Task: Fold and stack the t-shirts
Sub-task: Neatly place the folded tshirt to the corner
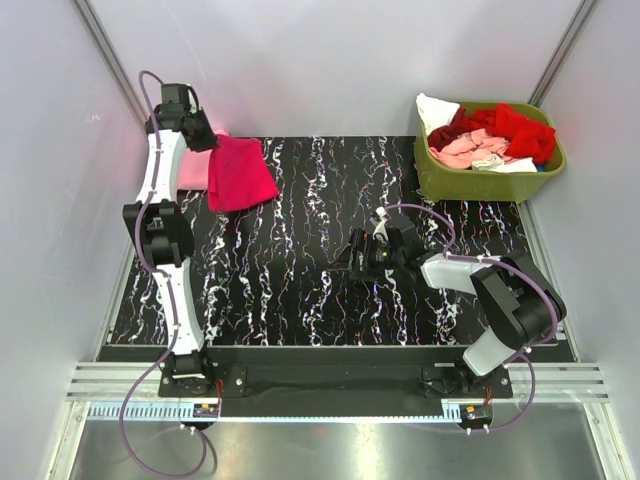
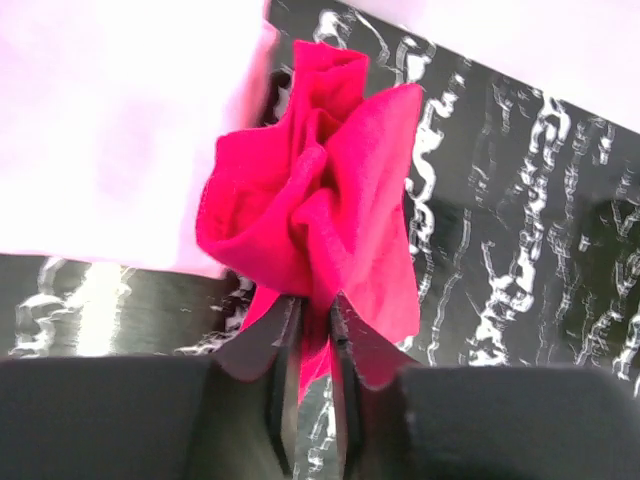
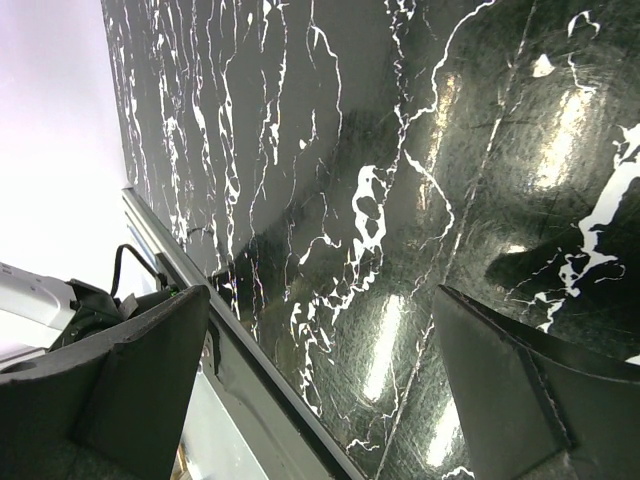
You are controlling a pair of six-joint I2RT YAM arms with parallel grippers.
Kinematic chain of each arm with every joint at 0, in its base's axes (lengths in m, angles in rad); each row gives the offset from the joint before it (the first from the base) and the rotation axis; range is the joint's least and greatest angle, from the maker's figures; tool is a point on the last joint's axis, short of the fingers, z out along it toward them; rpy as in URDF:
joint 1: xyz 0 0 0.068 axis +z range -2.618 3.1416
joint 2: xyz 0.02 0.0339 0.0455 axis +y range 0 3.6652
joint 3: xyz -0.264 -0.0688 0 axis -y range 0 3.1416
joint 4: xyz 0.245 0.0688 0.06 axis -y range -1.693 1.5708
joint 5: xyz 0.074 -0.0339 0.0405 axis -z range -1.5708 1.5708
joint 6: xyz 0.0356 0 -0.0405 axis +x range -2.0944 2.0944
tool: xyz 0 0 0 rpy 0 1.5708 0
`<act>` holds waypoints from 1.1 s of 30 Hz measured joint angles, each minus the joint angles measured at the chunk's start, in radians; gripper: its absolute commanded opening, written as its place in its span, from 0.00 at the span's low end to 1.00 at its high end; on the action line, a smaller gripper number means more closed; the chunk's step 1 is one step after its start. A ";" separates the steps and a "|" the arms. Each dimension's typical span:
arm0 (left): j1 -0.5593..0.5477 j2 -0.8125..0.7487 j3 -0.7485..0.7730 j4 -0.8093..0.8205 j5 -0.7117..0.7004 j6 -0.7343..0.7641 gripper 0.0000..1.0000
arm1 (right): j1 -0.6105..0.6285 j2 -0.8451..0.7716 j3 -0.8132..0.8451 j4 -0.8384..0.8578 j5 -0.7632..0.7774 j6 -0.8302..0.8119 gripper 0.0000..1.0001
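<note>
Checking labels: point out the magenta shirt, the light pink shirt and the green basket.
magenta shirt [image 1: 240, 172], top view, middle of the cloth
light pink shirt [image 1: 194, 171], top view, uncovered left part
green basket [image 1: 480, 185], top view, front wall

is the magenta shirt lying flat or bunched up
Bunched: the magenta shirt gathers into deep creases where the left gripper pinches it.
</note>
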 measured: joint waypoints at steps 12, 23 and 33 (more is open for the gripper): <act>0.044 0.005 0.044 -0.019 -0.034 0.142 0.30 | -0.019 0.031 0.000 0.029 -0.042 0.010 1.00; 0.135 -0.091 -0.240 0.140 -0.005 0.095 0.65 | -0.035 0.054 0.000 0.051 -0.076 0.022 1.00; 0.251 -0.054 -0.295 0.251 0.098 0.026 0.65 | -0.041 0.071 0.000 0.055 -0.088 0.032 1.00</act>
